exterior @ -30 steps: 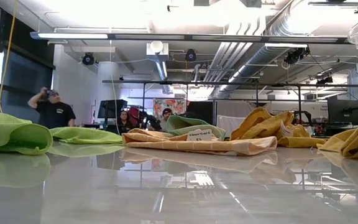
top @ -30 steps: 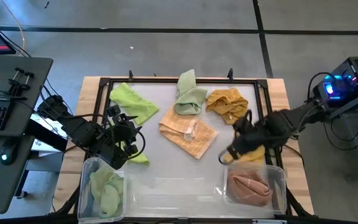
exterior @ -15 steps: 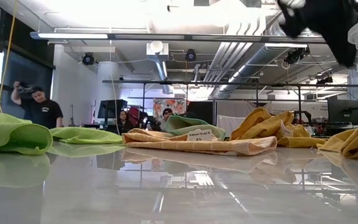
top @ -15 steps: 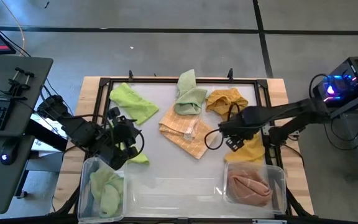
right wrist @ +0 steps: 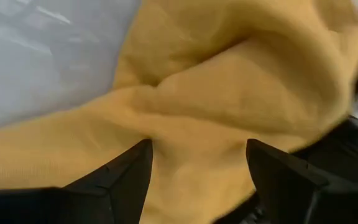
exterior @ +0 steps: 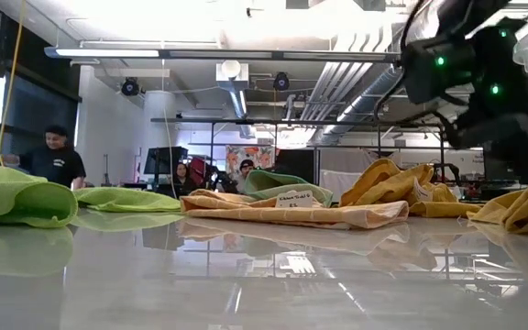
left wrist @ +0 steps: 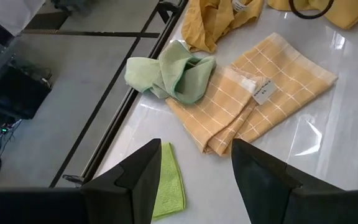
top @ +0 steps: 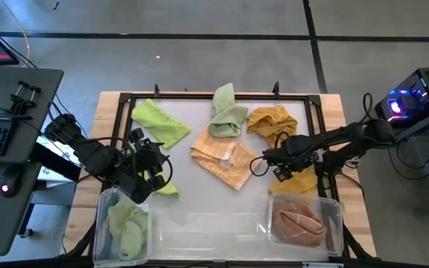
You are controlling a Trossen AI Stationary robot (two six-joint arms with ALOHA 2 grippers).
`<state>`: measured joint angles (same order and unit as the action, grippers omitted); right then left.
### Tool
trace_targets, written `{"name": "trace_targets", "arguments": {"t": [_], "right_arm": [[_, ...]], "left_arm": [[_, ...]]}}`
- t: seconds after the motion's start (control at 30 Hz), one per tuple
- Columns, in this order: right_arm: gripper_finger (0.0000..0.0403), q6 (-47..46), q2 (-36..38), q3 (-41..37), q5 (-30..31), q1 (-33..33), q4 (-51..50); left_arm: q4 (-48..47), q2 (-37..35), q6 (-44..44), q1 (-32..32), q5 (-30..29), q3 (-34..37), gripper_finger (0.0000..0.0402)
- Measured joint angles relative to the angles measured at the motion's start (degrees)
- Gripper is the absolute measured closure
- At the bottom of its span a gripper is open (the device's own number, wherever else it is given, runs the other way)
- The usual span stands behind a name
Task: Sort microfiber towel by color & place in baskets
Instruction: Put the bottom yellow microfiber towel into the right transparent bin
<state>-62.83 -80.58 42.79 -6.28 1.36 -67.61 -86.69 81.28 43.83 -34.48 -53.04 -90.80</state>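
Fingers (right wrist: 114, 177) of the right gripper (right wrist: 197, 168) spreading apart just above a crumpled, soft yellow towel (top: 298, 181) lying at the table's right edge beside the right-hand basket (top: 335, 207) holding a pinkish towel (top: 298, 226), left gripper (left wrist: 194, 171) hovering open near the left-hand basket (top: 104, 199).

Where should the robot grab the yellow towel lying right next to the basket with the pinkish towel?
Best on the raised fold of the yellow towel, coming straight down from above. It lies bunched, so the ridge gives the fingers something to pinch. The right gripper hangs open beside it, close to that fold.
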Motion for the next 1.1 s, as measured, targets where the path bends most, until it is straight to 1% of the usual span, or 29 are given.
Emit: {"name": "trace_targets", "arguments": {"t": [0.23,0.37,0.47,0.63,0.8,0.87,0.93,1.1], "right_arm": [[0.0155,-0.4,0.0,-6.5,-1.3,-0.4,10.5],[0.018,-1.4,0.2,-9.1,-2.8,-0.4,14.4],[0.0216,-1.4,0.2,-9.6,-2.9,-0.4,16.1],[0.0294,-1.3,0.1,-8.8,-2.3,-0.3,17.1],[0.0369,-1.3,0.0,-6.4,0.2,-0.2,19.0],[0.0389,-1.4,-0.1,-5.1,1.6,-0.2,20.3],[0.0392,-1.4,-0.1,-3.5,3.2,-0.2,20.8],[0.0375,-1.4,-0.1,0.8,6.3,-0.2,21.4]], "left_arm": [[0.0,0.0,0.3,0.0,0.0,0.0,0.0218],[0.0,0.0,1.1,0.0,0.0,0.0,0.0218],[0.0,0.0,1.1,0.0,-0.1,0.0,0.0218],[0.0,0.0,1.1,0.0,-0.1,0.0,0.0218],[0.0,0.0,1.1,0.0,-0.4,0.0,0.0218],[0.0,0.0,1.0,0.0,-0.8,0.0,0.0218],[0.0,0.0,1.0,0.0,-1.3,0.0,0.0218],[0.0,0.0,1.0,0.0,-1.6,0.0,0.0218]]}}
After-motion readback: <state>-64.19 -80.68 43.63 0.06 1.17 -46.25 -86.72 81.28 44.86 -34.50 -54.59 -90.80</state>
